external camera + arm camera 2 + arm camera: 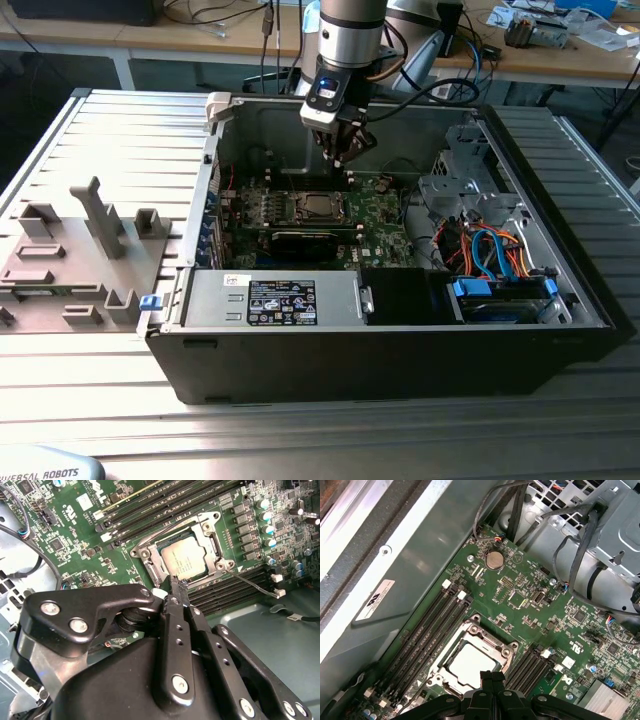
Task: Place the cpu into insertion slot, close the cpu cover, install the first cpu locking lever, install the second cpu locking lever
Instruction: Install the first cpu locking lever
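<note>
1. Claw (340, 152) at work inside an open case (400, 340): your arm reaches down from above, and its tips hang low over the green board (385, 215).
2. Both wrist views show your claw (175, 586) (492, 676) with its fingers (176, 615) pressed together and nothing visible between them.
3. Just beyond the fingertips, the cpu (185, 560) (469, 665) lies flat in the slot (213, 544), its dull grey top facing up.
4. The cover (150, 555) (470, 630) is down around the chip and frames it on all sides. The claw's tips meet the frame's near edge, though you cannot tell whether they touch it.
5. A thin lever (252, 583) runs out from the socket corner beside the tips and crosses the memory slots (220, 594) there at a slant.
6. In the exterior view the socket (318, 207) sits directly beneath the claw, near the middle of the board.
</note>
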Tool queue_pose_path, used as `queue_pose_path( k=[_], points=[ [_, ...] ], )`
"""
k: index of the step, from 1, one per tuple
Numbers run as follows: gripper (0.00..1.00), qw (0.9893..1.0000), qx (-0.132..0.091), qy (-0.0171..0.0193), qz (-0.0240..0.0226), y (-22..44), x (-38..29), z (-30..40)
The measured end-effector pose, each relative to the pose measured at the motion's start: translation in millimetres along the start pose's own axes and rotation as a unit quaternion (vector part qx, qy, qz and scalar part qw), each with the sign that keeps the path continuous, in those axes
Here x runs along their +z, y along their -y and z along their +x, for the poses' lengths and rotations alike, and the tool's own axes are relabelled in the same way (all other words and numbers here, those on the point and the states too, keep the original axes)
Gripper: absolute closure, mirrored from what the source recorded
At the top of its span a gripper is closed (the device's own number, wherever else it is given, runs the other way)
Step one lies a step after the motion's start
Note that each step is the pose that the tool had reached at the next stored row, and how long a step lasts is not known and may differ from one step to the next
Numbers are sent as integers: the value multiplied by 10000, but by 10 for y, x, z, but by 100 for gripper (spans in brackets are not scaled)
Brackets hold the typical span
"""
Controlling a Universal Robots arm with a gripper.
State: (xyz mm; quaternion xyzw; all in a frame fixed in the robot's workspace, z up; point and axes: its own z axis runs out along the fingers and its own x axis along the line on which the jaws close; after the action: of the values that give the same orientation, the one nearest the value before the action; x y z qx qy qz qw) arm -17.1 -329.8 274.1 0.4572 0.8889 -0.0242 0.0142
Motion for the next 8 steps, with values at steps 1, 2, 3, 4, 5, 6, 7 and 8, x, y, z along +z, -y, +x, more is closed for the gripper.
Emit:
queue_pose_path(
  k=[1, 2, 3, 4, 5, 6, 7, 8],
  points=[
    [89, 10000, -7, 0, -1, 0, 0, 0],
    [89, 10000, -13, 0, -1, 0, 0, 0],
    [89, 10000, -21, 1, -1, 0, 0, 0],
    [89, 10000, -25, 1, -2, 0, 0, 0],
    [89, 10000, -29, 1, -2, 0, 0, 0],
    [89, 10000, -33, 1, -2, 0, 0, 0],
    [89, 10000, -37, 1, -2, 0, 0, 0],
    [89, 10000, -41, 1, -2, 0, 0, 0]
  ],
)
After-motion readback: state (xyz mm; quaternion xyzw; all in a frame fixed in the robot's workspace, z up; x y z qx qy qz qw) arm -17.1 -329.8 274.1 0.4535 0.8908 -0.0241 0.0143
